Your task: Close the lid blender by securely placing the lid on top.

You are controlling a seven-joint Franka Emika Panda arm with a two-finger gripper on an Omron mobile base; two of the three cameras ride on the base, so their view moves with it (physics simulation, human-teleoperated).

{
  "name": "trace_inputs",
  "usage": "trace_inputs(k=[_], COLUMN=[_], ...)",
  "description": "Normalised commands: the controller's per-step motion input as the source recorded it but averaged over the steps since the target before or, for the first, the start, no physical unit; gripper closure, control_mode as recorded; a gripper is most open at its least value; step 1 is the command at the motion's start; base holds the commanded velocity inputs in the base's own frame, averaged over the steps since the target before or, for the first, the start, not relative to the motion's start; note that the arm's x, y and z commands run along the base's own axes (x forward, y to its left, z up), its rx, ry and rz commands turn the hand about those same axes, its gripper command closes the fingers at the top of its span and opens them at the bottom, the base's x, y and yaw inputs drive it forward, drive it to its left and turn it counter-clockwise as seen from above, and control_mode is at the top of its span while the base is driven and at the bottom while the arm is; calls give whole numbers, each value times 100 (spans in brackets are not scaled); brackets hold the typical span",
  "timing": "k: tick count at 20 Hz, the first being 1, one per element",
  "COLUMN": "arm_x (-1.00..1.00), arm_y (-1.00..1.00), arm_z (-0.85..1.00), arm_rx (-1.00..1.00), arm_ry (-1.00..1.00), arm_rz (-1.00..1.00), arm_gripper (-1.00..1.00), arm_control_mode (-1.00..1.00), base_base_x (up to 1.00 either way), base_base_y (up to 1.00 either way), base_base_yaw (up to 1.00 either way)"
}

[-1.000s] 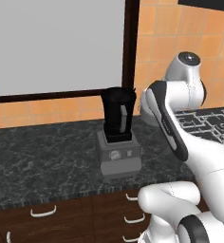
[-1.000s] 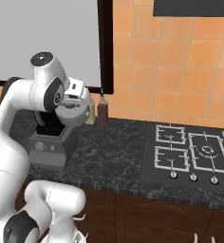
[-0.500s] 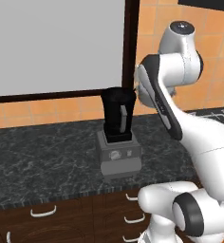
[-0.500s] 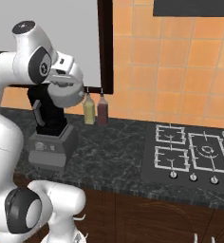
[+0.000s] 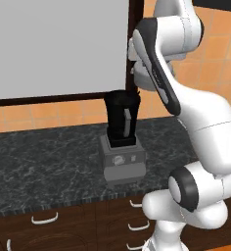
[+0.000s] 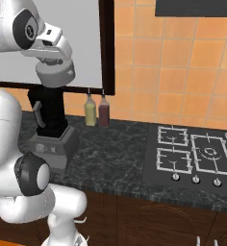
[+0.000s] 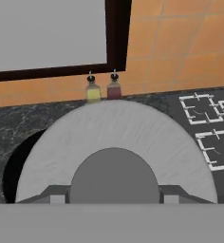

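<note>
Overhead, in the left base view, the white arm arches above the blender (image 5: 121,122), whose black jar stands open-topped on its grey base on the dark bench (image 5: 44,162); the hand is tucked behind the forearm, just above the jar's rim.

From the right base view, the gripper (image 6: 55,77) hangs directly over the jar, with the pale disc of the lid (image 6: 55,76) under the hand, apart from the rim below. Two bottles (image 6: 96,109) stand against the tiled wall just beside the blender, and a hob (image 6: 195,154) lies well apart to the right.

Down the hand view, the lid (image 7: 116,142) spreads wide and grey, its darker knob clamped between the jaws. The jar's black mouth (image 7: 16,166) peeks out on one side only, so the lid looks off-centre.

Lowered from this offset, the lid could land on the rim's edge, sit tilted or slide off onto the bench; a release made too high could do the same.

Against the frame half a second ago, the hand has swung round and come over the jar, whereas it then hung beside it; the blender and bottles have not moved.
</note>
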Motion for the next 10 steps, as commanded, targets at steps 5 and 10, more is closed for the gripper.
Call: trace_inputs(k=[5,10], arm_x=[0,36], arm_y=[28,59], arm_z=[-7,0], arm_rx=[8,1], arm_ry=[-8,0], arm_rz=[0,0], arm_gripper=[100,100], arm_control_mode=[-100,-100], base_base_x=[0,0], base_base_y=[0,0], base_base_yaw=[0,0])
